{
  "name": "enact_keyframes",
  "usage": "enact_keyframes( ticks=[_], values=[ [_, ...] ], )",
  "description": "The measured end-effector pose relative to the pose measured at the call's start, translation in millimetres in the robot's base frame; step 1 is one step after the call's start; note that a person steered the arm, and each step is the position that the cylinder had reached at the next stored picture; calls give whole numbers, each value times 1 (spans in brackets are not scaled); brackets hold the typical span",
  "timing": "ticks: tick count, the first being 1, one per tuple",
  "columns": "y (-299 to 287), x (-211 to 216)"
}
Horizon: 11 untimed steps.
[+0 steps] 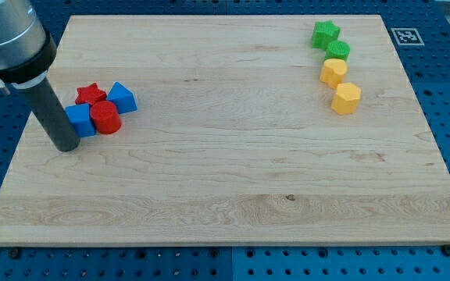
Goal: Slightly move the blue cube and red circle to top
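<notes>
The blue cube [80, 120] and the red circle [105, 117] lie side by side, touching, at the view's left on the wooden board [233, 172]. A red star [91, 94] and a second blue block [121, 97], wedge-like, sit just above them in the same cluster. My tip [66, 146] rests on the board just left of and slightly below the blue cube, close to or touching its lower left edge.
At the view's top right, a green star [326, 33], a green round block [337, 51] and two yellow blocks [333, 72] [346, 98] form a short column. A fiducial marker [405, 36] sits beyond the board's top right corner.
</notes>
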<state>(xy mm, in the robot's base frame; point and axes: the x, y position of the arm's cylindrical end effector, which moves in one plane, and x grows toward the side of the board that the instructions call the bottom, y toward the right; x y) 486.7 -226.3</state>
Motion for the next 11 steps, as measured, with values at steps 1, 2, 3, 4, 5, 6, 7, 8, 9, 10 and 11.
enact_keyframes(
  ticks=[1, 2, 3, 4, 5, 6, 7, 8, 9, 10, 11],
  values=[
    [0, -5],
    [0, -15],
    [0, -21],
    [0, -15],
    [5, 15],
    [17, 22],
    [25, 22],
    [25, 14],
    [25, -1],
    [26, -6],
    [26, -14]
  ],
)
